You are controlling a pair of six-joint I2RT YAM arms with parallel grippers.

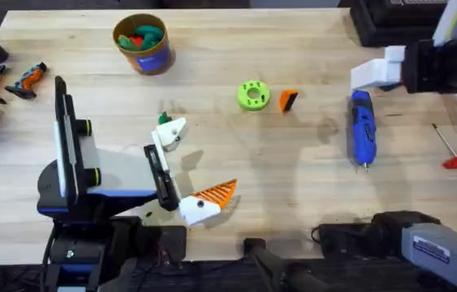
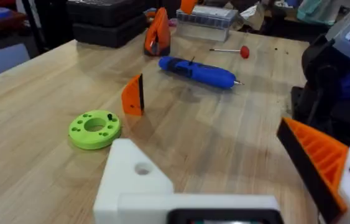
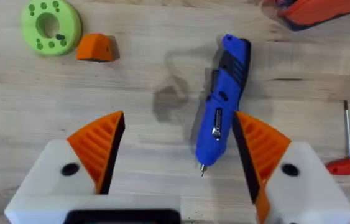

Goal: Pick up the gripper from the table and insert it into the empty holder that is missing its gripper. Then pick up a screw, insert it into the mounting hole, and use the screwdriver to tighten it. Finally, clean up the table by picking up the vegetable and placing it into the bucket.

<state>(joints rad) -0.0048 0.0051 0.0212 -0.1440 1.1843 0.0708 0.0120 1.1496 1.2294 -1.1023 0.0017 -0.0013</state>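
We see the orange gripper (image 1: pixel 288 100) lying loose on the table (image 1: pixel 309 186), just at three o'clock of the lime-green disc (image 1: pixel 253 95). The left gripper (image 1: pixel 186 171) gapes open, one finger seemingly a bare holder (image 1: pixel 171 134). The right gripper (image 3: pixel 178 155) hangs open above the blue screwdriver (image 3: pixel 223 93).

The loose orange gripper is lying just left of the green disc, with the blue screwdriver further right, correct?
Not quite. In the overhead view the orange gripper lies just right of the green disc, between it and the blue screwdriver. The screwdriver is indeed further right.
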